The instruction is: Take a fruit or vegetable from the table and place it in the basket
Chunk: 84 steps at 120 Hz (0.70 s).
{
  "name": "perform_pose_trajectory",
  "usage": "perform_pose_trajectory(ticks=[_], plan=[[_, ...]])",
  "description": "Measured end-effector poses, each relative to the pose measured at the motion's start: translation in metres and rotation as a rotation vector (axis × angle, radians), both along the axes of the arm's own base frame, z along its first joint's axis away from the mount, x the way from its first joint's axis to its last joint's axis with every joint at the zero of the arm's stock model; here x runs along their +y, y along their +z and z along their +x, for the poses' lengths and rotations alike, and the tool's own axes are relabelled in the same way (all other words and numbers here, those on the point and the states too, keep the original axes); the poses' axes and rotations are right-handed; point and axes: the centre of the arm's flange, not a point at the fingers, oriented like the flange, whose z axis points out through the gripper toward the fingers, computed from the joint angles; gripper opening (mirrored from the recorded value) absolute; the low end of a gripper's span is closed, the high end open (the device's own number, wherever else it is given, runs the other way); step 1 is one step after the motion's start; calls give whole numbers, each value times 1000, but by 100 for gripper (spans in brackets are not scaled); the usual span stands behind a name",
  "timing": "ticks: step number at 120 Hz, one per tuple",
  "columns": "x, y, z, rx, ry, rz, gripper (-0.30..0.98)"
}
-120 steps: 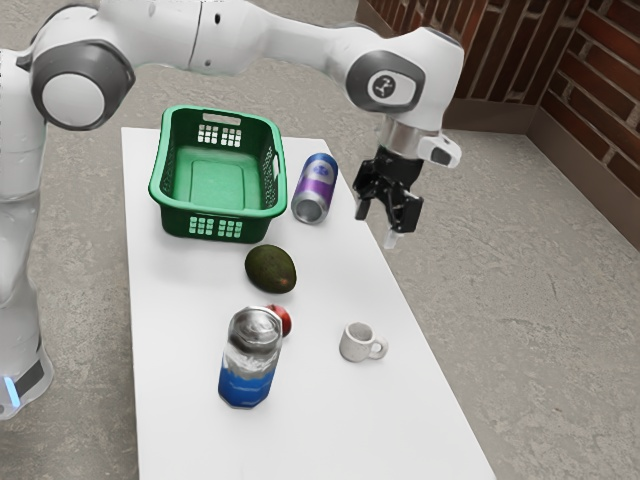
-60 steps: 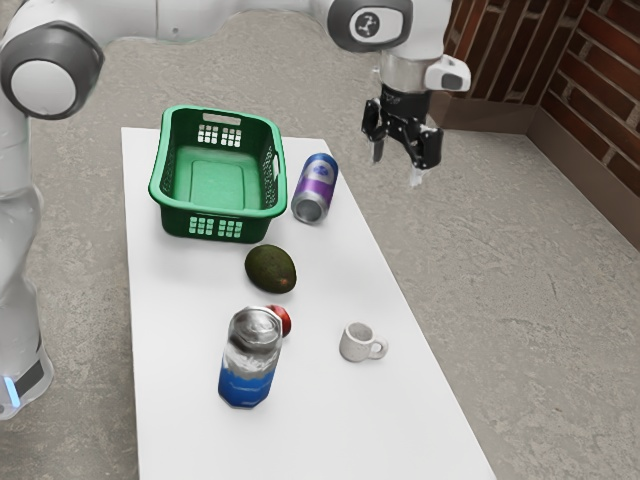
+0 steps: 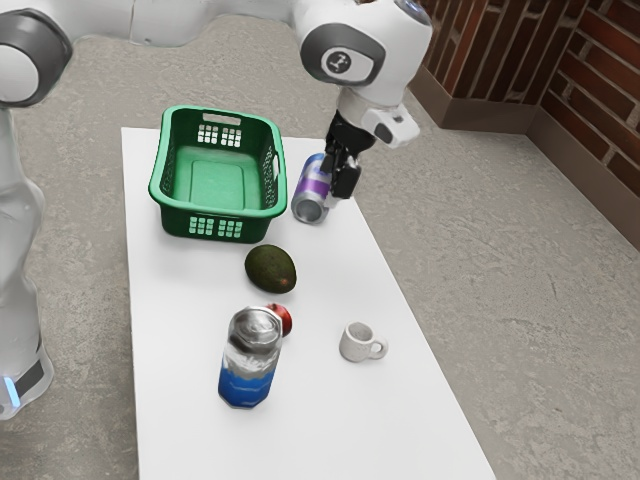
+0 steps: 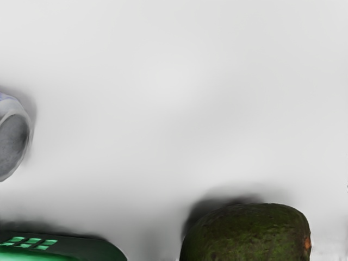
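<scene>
In the exterior view, the dark-green oval avocado point(image 3: 270, 269) lies at seven o'clock from the black gripper point(image 3: 339, 188), whose open-or-closed state is indeterminable.

Red-brown brick wall point(image 3: 605, 75) at the exterior view's upper right, turning a corner; plain brown skirting point(image 3: 578, 165) along its foot; floor point(image 3: 470, 300) mottled grey — concrete, perhaps; white table point(image 3: 375, 425), long and smooth — soft, pale light over it.

The wrist view shows 3 things, all apart: basket point(image 4: 89, 248) near left, can point(image 4: 13, 142) far left, avocado point(image 4: 247, 234) near right.
</scene>
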Motion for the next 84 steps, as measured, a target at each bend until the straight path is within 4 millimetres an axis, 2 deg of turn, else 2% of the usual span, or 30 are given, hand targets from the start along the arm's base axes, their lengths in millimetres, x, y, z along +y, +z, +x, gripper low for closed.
perform_pose_trajectory(ticks=[12, 19, 24, 36, 42, 59, 84], plan=[[-83, -21, -15, 0, -294, 0, 69], [-106, -31, -23, 5, -407, -3, 68], [-105, -33, -26, 1, -450, -9, 68], [-78, -35, -27, -3, -498, -20, 69], [-71, -46, -28, 6, -530, -22, 69], [-75, -86, -33, 33, -651, -38, 69], [-80, -93, -25, -14, -782, -78, 69]])
